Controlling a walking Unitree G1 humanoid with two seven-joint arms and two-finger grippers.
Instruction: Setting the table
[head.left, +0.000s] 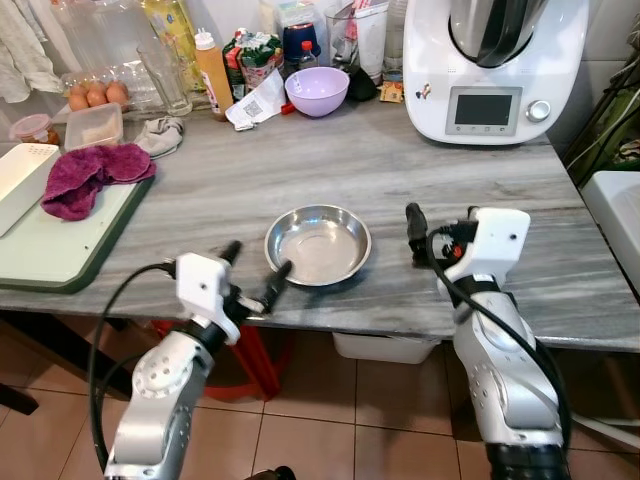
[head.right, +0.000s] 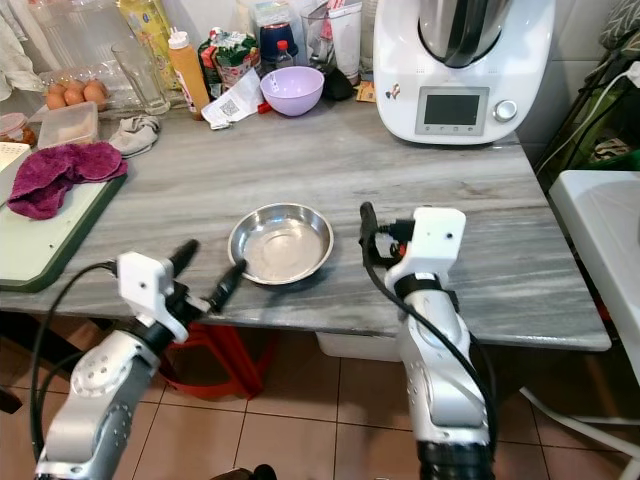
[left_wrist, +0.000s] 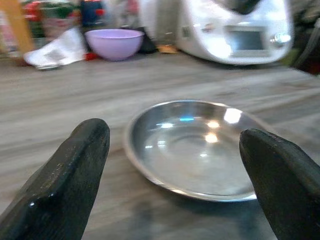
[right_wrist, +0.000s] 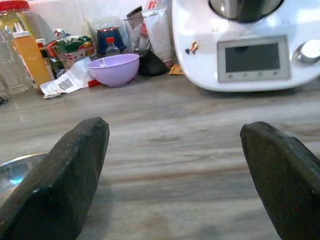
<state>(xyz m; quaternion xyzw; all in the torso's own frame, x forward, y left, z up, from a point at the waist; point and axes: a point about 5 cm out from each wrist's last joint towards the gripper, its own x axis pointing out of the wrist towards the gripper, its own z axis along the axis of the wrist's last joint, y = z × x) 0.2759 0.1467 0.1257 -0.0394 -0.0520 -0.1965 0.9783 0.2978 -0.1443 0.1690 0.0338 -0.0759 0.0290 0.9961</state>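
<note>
We see the steel bowl empty, sitting near the front edge of the grey counter, with our left gripper at its 7 o'clock, fingers spread wide, the inner fingertip just at the rim, holding nothing. Our right gripper at the bowl's 3 o'clock is also spread and empty, bare counter ahead of it. Farther off: purple bowl at 12, white kitchen machine at 1, magenta cloth on green board at 10; open counter between.

Left tool spread open beside steel plate.
</note>
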